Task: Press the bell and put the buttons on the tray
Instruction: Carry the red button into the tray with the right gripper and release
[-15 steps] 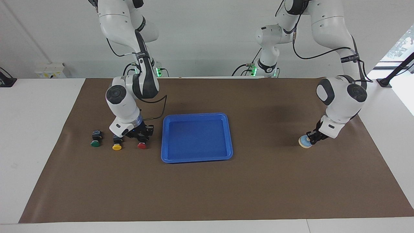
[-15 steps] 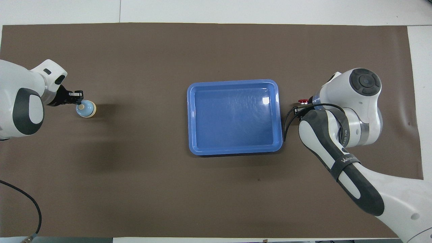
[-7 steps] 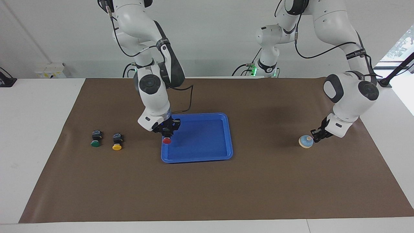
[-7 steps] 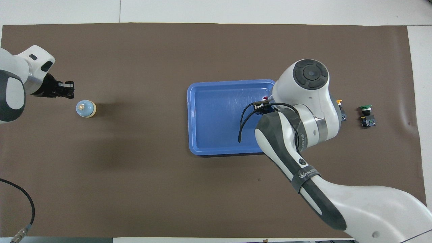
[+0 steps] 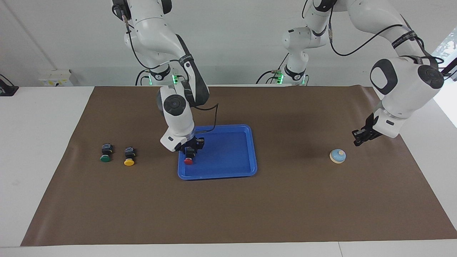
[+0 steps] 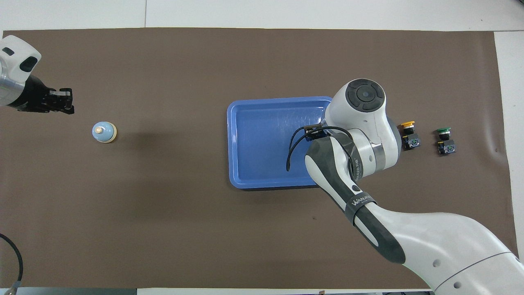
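One button, the red button (image 5: pixel 188 161), is at the tray (image 5: pixel 250 150) now, low inside the end toward the right arm's end of the bench, with my right hand (image 5: pixel 190 149) opening around its black body. From the facing view I cannot tell whether it already rests on the tray floor or hangs just above it. It points cap-first away from the robots, so its long axis runs body-to-cap roughly along the bench's depth and tips downward. My worry is the release: the round cap gives it a rolling edge, so if I let go before it is seated it could tip or roll against the raised rim just beside it. The yellow button (image 5: pixel 129 161) and the green button (image 5: pixel 105 159) lie on the bench mat toward the right arm's end, side by side but apart, both pointing caps away from the robots. Coming back for the yellow one, my fingers could nudge the green. My left hand (image 5: pixel 360 137) hangs above the mat near the bell (image 5: pixel 337 156), clear of it; it is shut.
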Tool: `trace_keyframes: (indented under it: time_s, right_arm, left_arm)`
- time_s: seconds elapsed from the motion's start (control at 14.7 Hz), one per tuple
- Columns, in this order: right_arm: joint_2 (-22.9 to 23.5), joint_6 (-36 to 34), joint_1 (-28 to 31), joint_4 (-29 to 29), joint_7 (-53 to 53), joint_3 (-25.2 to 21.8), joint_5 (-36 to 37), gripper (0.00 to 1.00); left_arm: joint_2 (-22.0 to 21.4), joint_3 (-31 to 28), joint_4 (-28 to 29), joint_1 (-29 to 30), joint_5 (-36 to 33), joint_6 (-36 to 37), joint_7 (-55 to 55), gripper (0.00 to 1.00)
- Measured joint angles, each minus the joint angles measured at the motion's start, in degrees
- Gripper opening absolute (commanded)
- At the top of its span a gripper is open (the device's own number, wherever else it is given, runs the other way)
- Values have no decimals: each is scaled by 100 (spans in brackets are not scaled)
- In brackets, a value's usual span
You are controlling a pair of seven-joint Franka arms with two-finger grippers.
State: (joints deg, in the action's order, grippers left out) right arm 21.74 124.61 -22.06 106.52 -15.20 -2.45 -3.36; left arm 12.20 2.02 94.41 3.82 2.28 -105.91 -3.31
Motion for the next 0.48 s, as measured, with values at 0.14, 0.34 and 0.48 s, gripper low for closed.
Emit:
trace_keyframes:
  time_s: [0.14, 0.34, 0.48]
  right_arm:
    - [-32, -5, 15, -28, -5, -12, 0, 100]
    - [-120, -177, 306, -123, 546, -73, 32, 100]
    - [-150, -243, 816, -140, 1282, -96, 37, 100]
  left_arm:
    - [-333, 0, -6, -4, 1, 310, -6, 100]
    - [-862, 3, -13, -43, 3, 733, -10, 100]
    - [-1179, 17, -15, -117, 4, 966, -14, 100]
